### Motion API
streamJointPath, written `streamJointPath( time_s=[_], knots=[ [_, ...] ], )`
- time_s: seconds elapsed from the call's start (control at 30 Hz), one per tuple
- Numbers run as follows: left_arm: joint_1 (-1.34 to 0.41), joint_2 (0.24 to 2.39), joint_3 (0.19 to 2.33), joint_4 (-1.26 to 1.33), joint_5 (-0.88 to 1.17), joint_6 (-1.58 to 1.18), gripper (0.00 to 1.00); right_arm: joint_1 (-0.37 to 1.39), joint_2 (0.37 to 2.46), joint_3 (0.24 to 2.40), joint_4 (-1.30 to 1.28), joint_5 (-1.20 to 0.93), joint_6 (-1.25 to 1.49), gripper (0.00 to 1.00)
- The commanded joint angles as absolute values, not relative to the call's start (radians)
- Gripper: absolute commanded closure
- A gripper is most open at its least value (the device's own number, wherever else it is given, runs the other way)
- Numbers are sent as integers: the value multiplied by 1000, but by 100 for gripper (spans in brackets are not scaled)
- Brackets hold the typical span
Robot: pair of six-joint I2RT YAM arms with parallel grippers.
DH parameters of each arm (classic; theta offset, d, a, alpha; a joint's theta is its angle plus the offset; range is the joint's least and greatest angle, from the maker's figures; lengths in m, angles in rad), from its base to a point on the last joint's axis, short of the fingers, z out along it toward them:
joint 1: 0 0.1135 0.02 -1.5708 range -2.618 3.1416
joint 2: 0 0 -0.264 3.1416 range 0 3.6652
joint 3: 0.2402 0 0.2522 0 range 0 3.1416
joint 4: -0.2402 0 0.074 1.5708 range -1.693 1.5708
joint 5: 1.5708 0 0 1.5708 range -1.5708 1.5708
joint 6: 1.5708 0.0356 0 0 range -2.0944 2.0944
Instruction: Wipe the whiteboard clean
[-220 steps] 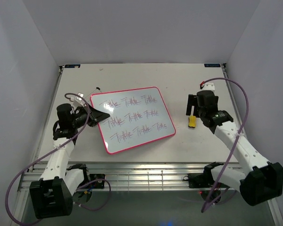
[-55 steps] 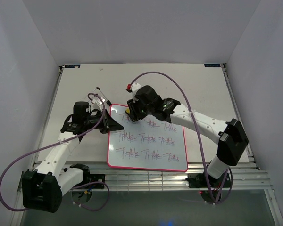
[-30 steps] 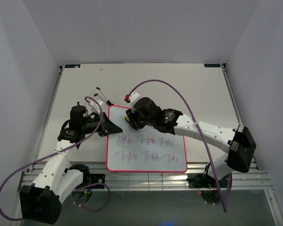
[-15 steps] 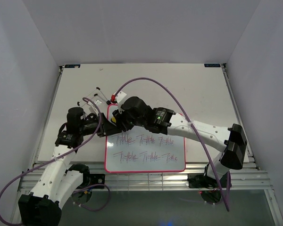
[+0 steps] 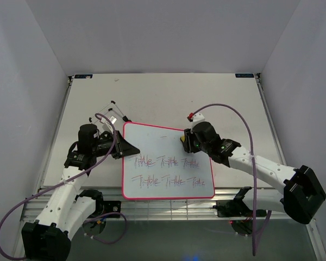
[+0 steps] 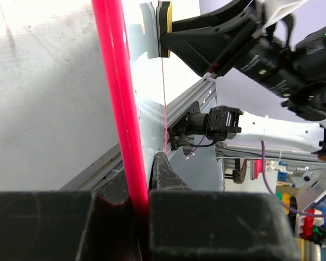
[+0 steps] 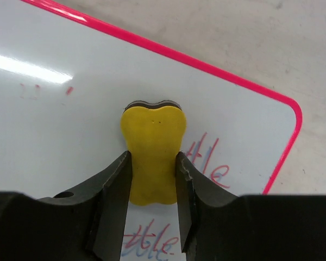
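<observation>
Should the yellow eraser block (image 7: 152, 128) pinched in the right claw (image 7: 152, 179) snag, the pink-framed glossy whiteboard (image 5: 152, 136) could slip from the clamp of the left claw (image 5: 124, 148).

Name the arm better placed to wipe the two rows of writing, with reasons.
Right. The right gripper holds the yellow eraser on the whiteboard, just above the writing. The left gripper is shut on the board's left frame, steadying it.

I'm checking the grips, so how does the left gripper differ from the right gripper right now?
The left gripper clamps the whiteboard by its pink left frame edge; the right gripper pinches a yellow eraser over the board's upper right. The left gripper grips side-on; the right gripper points down at the surface. Both are shut.
</observation>
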State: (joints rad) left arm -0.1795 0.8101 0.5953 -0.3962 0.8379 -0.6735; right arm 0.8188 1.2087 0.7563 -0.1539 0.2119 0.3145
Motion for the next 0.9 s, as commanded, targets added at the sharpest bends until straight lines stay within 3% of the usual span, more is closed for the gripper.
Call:
streamJointPath(
  time_s=[0.0, 0.27, 0.57, 0.87],
  knots=[
    [-193, 776, 614, -195, 710, -390, 100, 795, 1212, 670, -261, 157, 322, 67],
    [-192, 781, 615, -195, 716, -382, 100, 893, 1363, 1020, -221, -96, 340, 66],
    [-192, 779, 615, -195, 712, -383, 100, 1080, 1695, 1566, -440, -9, 324, 66],
    [-192, 772, 617, -199, 710, -383, 100, 996, 1588, 1316, -483, 196, 347, 67]
  ],
)
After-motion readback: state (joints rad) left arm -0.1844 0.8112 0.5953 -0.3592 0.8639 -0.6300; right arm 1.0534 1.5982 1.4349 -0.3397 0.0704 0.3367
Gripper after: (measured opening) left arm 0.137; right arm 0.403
